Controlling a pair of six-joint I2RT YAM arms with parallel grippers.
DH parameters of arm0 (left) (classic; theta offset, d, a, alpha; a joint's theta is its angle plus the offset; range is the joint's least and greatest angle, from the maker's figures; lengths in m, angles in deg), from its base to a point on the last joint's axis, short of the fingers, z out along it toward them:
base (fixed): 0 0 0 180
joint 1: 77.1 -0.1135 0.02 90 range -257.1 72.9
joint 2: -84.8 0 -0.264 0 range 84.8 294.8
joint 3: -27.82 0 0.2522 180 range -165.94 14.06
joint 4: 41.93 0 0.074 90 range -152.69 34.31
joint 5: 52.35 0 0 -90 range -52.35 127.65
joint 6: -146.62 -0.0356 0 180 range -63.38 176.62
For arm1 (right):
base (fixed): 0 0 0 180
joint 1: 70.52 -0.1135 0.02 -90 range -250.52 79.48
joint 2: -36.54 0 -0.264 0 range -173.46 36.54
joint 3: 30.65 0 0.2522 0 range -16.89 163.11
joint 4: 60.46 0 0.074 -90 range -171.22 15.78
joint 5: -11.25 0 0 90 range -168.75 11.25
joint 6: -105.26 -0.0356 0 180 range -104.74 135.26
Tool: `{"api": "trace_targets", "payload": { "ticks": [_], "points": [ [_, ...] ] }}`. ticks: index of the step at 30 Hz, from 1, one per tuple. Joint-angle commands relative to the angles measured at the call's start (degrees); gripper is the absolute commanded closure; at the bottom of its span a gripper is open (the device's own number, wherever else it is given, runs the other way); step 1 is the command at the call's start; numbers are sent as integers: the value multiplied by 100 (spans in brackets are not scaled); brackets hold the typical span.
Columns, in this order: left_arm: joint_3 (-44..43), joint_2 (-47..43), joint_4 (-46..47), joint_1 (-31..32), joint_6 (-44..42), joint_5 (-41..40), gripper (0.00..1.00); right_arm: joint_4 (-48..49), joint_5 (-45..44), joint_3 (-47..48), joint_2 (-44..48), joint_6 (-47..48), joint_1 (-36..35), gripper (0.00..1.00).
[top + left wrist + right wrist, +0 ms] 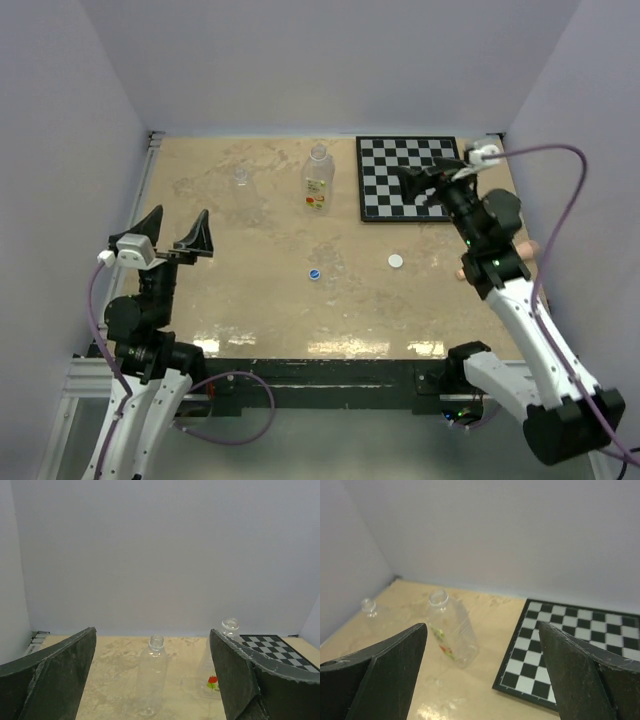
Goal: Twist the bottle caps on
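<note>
Left gripper [179, 215]: stands with jaws spread wide and nothing between them; hangs above the left side of the table, well apart from both caps; shows dark, wedge-shaped fingers [55, 675] with rough, chipped edges.
Right gripper [481, 626]: gapes just as wide, and empty; hangs above the chessboard; bears the same matte black, tapered fingers [380, 675].
Blue cap [314, 273]: small round disc, blue rim around a pale centre; lies flat near the middle of the table, apart from either bottle.
White cap [396, 261]: small plain white disc of smooth plastic; lies flat to the right of the blue cap, near the chessboard's front edge, not touching it.
Tall bottle [317, 178]: clear thin plastic, narrowing to an open, uncapped neck; carries a white label marked red, green and yellow; stands upright toward the back, just left of the chessboard.
Short bottle [241, 180]: clear, plain, almost lost against the tabletop; stands upright with its neck open, left of the tall bottle and apart from it.
Table [250, 300]: beige, mottled like stone, glossy with glare along the near edge.
Chessboard [385, 195]: flat, black and white squares inside a black border; sits at the back right.
</note>
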Motion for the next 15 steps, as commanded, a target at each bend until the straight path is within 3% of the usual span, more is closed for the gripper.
{"api": "trace_targets", "payload": {
  "ticks": [1,9,15],
  "points": [
    [-26,-208,63,110,44,-17,0,27,1262,678,-1149,-129,-20,1],
    [-9,-367,54,233,43,-43,0,721,2088,1513,-3039,706,-81,1],
    [-9,-358,63,294,26,-34,0,810,2475,2251,-4130,1425,-582,1]
  ]
}}
